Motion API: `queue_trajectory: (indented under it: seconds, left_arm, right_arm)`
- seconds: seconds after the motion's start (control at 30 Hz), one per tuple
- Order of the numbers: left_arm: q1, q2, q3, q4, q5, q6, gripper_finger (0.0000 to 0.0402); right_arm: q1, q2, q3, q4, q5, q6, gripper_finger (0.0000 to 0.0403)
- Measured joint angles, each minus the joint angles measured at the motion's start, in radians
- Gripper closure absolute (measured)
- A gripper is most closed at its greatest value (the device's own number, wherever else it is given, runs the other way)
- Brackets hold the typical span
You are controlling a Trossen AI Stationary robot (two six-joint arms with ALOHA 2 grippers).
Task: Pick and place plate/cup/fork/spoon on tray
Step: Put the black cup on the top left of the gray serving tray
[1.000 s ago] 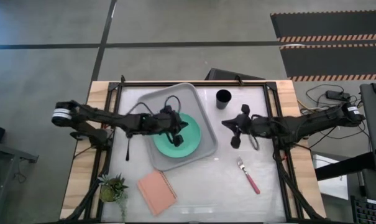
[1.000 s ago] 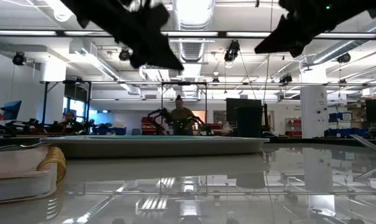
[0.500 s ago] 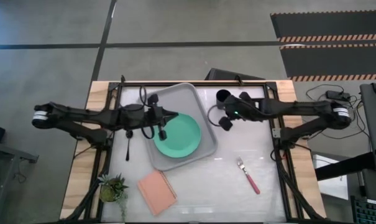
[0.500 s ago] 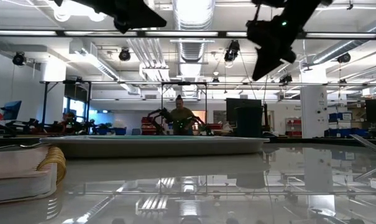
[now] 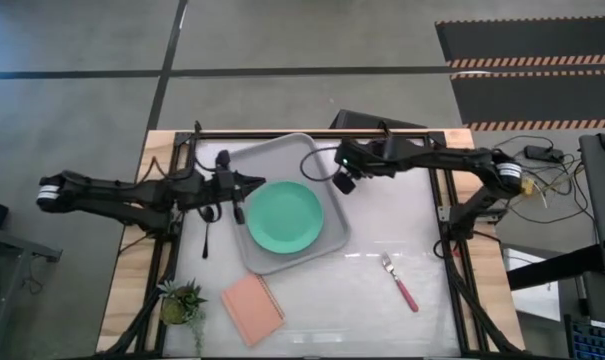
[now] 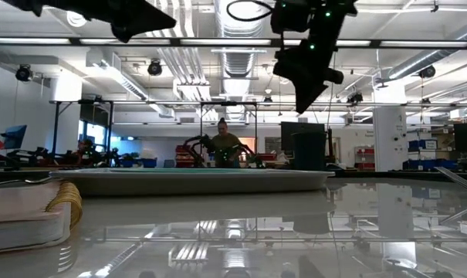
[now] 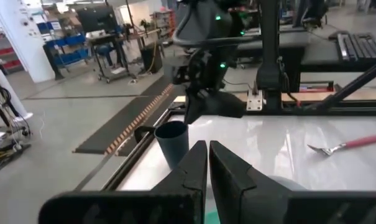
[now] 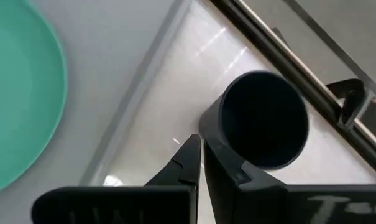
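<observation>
The mint-green plate point(image 5: 284, 217) lies flat in the light-grey tray point(image 5: 272, 158). The black cup point(image 8: 262, 118) stands upright on the table just right of the tray; my right arm hides it in the high view. It also shows in the left wrist view point(image 7: 173, 143). My right gripper point(image 5: 342, 182) is shut and hangs well above the table point(image 6: 302, 85), over the cup's tray-side rim. My left gripper point(image 5: 237, 203) is shut and empty above the tray's left rim. The fork point(image 5: 400, 282) lies at the right front. The spoon point(image 5: 207, 236) lies left of the tray.
A salmon-pink pad point(image 5: 252, 308) and a small potted plant point(image 5: 180, 300) sit near the front left. Black frame rails run along the table's sides. A person point(image 6: 224, 140) stands in the room far behind the table.
My left gripper has drawn back toward the table's left edge, off the plate to the tray's left rim; the plate stays in the tray. My right gripper has swung toward the far edge and left, from mid-table to above the cup.
</observation>
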Motion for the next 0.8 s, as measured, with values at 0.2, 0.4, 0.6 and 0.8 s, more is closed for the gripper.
queue_trajectory:
  seconds: [0.2, 0.4, 0.6, 0.8]
  left_arm:
    - [0.000, -0.086, -0.050, 0.003, 0.000, 0.000, 0.0402]
    - [0.000, -0.131, -0.079, 0.004, 0.000, -0.002, 0.0402]
    - [0.000, -0.159, -0.095, 0.006, 0.000, -0.004, 0.0402]
    - [0.000, -0.163, -0.094, 0.008, 0.000, -0.006, 0.0402]
  right_arm:
    - [-0.103, 0.074, 0.132, -0.119, -0.129, 0.001, 0.0393]
    - [-0.167, 0.097, 0.166, -0.129, -0.245, 0.008, 0.0359]
    - [-0.169, 0.100, 0.150, -0.117, -0.237, 0.008, 0.0285]
    - [-0.169, 0.147, 0.131, -0.095, -0.197, 0.007, 0.0236]
